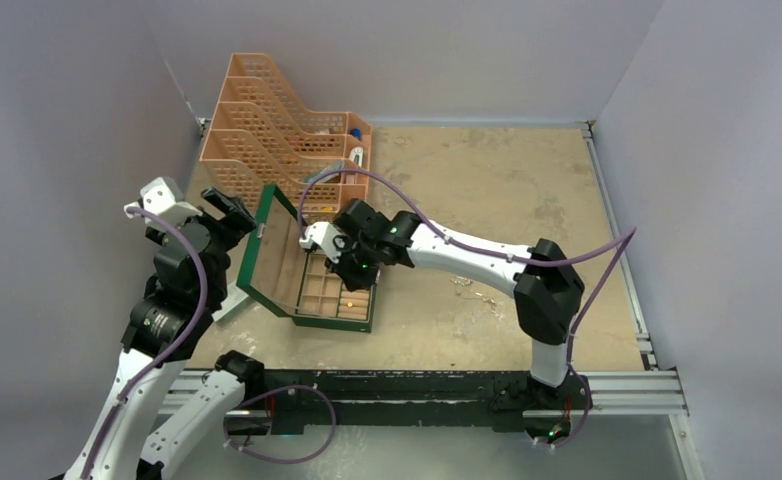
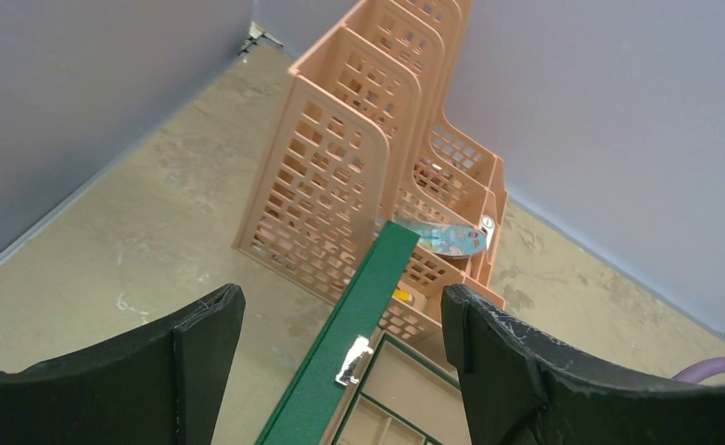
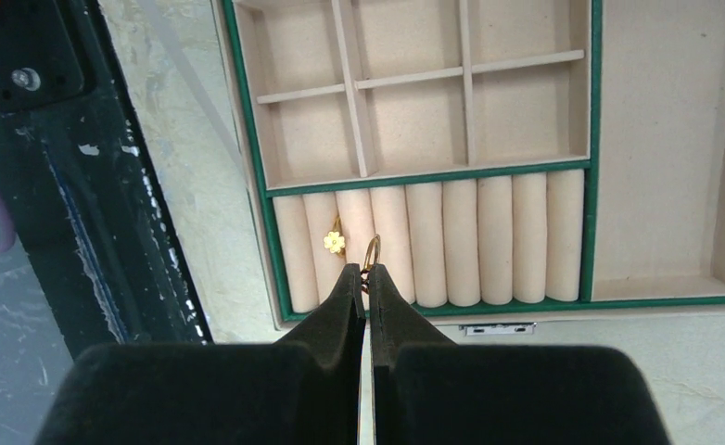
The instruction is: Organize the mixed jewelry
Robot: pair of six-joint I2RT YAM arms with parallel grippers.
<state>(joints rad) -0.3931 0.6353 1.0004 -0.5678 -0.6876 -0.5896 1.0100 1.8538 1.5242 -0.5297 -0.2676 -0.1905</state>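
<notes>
An open green jewelry box (image 1: 289,306) lies in front of the left arm, its lid (image 1: 264,252) raised on the left. My right gripper (image 3: 366,271) is shut on a thin gold ring (image 3: 373,248), which stands edge-on just above the row of beige ring rolls (image 3: 493,236). A gold flower-topped ring (image 3: 335,242) sits between two rolls just to its left. My left gripper (image 2: 340,298) is open, and the lid's green edge (image 2: 368,287) with its silver clasp (image 2: 352,360) lies beyond the fingertips, touching neither. The square compartments (image 3: 414,111) look bare.
An orange slotted file rack (image 1: 267,130) stands behind the box, near the back left wall. A few small pale specks (image 1: 467,286) lie on the table right of the box. A white strip (image 1: 225,306) pokes out under the lid's left side.
</notes>
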